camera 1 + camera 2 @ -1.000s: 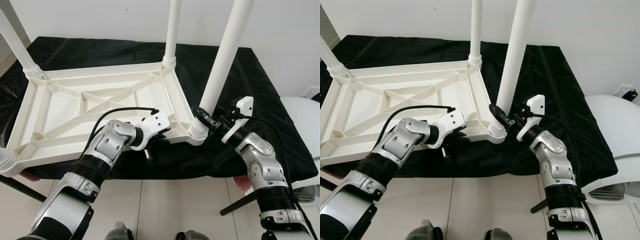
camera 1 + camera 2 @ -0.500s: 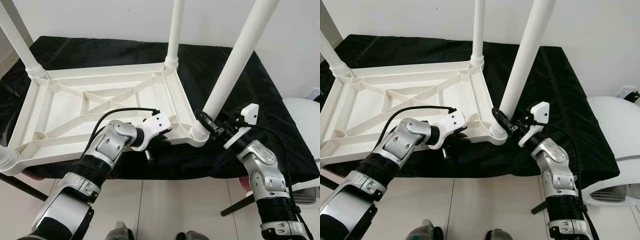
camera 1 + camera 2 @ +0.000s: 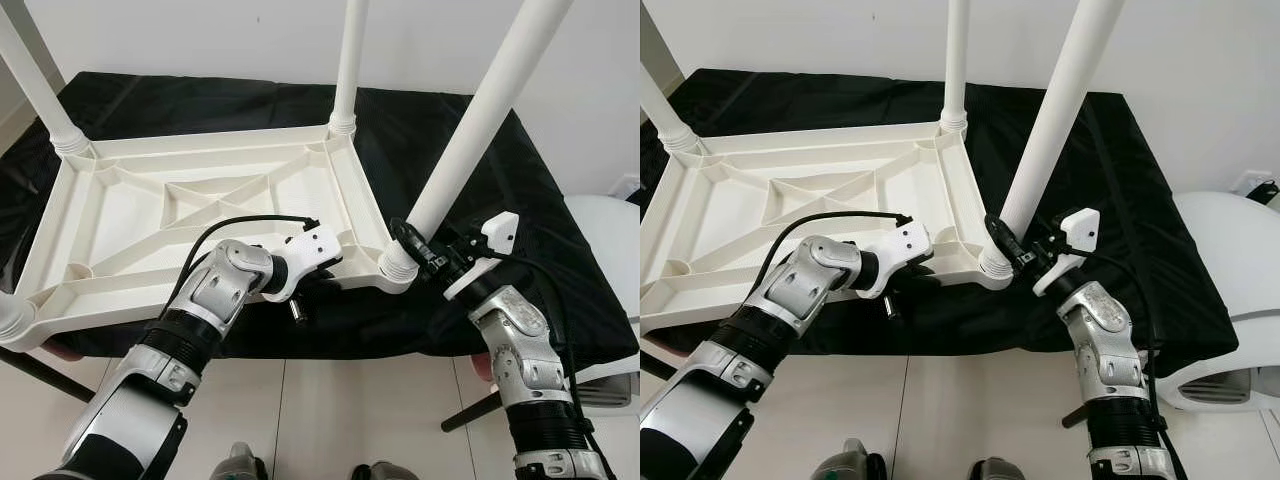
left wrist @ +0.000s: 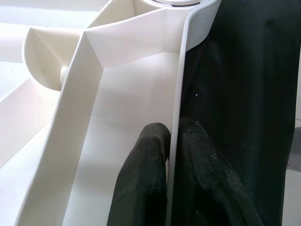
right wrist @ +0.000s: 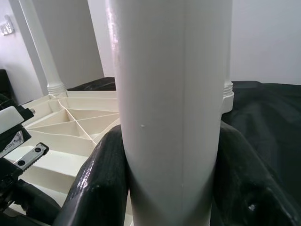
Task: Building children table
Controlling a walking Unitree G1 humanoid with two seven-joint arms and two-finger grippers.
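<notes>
Black-draped desk (image 3: 480, 150), upturned white children table (image 3: 190, 215) on it, left gripper (image 4: 169, 141) fingers pinching its near rim, right gripper (image 3: 1012, 252) fingers clasping the tilted, seemingly loose corner leg (image 3: 470, 135).

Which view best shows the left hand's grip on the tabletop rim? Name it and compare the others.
The left wrist view: its fingers pinch the tabletop rim, one each side. Both eye views show the left hand at the rim's near edge, fingers mostly hidden.
</notes>
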